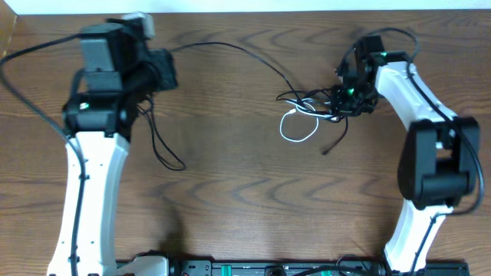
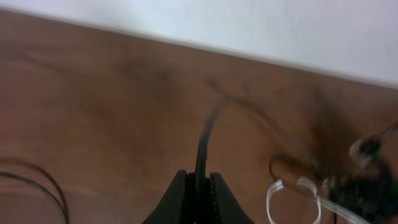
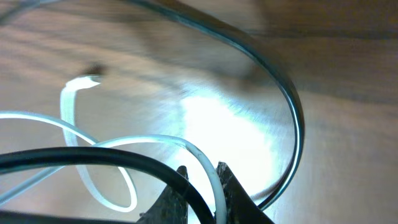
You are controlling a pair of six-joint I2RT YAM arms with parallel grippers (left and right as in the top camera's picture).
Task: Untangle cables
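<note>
The left gripper (image 2: 198, 182) has its fingers (image 2: 174, 200) pressed together on the black cable (image 2: 204, 140), pinching it well away from the tangle (image 1: 318, 103). From that pinch the cable runs in a long, loose arc across the table (image 1: 245, 207) and into the tangle.

The right gripper (image 3: 204, 177) sits right at the tangle. Its fingers (image 3: 231, 186) are nearly closed, and the white cable (image 3: 155, 142) passes down between them, so it appears to be pinched there. A black strand crosses just in front of the same fingers.

Judged from this, the untangling is under way but far from done. One stretch of black cable is drawn out clear of the tangle. Several black loops are bunched together at the tangle, and the white cable forms a loop that leaves it on the side nearer the robot bases. A short black strand with a small plug end also trails out of the tangle on that side. The two cords are not yet separated, and neither lies straight.

No container of any kind shows in these views.
</note>
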